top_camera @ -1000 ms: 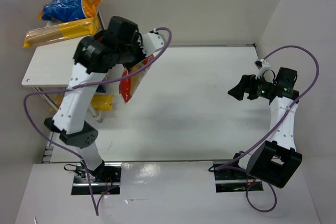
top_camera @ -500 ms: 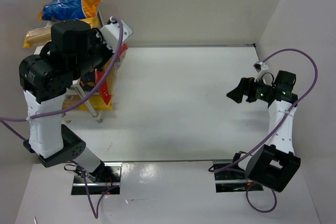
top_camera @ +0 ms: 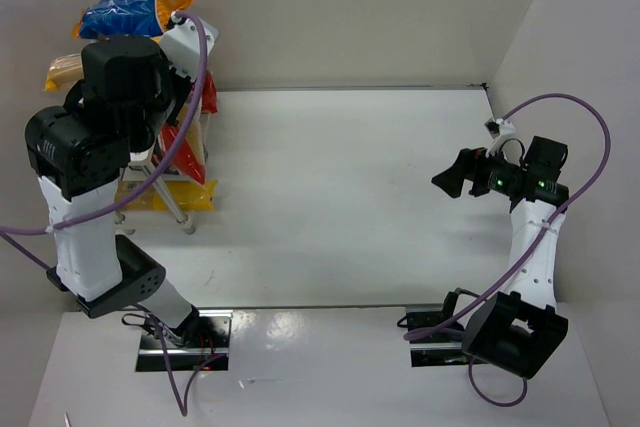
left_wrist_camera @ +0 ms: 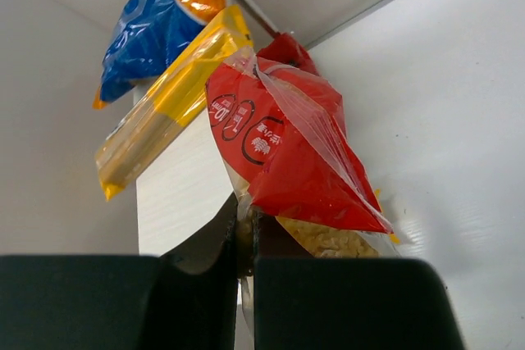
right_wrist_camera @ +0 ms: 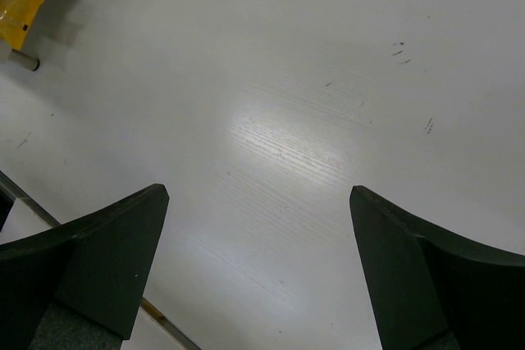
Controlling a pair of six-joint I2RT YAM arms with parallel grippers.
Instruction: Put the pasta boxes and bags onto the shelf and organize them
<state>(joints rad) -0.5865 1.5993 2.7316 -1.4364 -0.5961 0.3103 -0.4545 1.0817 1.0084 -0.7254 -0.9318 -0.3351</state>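
My left gripper (left_wrist_camera: 244, 239) is shut on the lower edge of the clear pasta bag with the red label (left_wrist_camera: 287, 161). The bag hangs at the shelf's right edge (top_camera: 186, 152). On the shelf's white top board (left_wrist_camera: 184, 194) lie the long yellow spaghetti bag (left_wrist_camera: 164, 112) and, behind it, the blue-and-orange bag (left_wrist_camera: 156, 22). From above, my left arm hides most of the board; the blue-and-orange bag (top_camera: 135, 12) and one end of the spaghetti bag (top_camera: 60, 69) show. My right gripper (right_wrist_camera: 258, 202) is open over bare table at the right (top_camera: 450, 175).
A yellow pack (top_camera: 190, 194) lies on a lower tier beside a thin metal shelf leg (top_camera: 180, 212). White walls close in the table at the back and on both sides. A purple cable (top_camera: 200, 57) loops off the left arm above the shelf.
My left arm has swung left from beside the shelf to over it, carrying the red-label bag with it. The right arm has barely moved.
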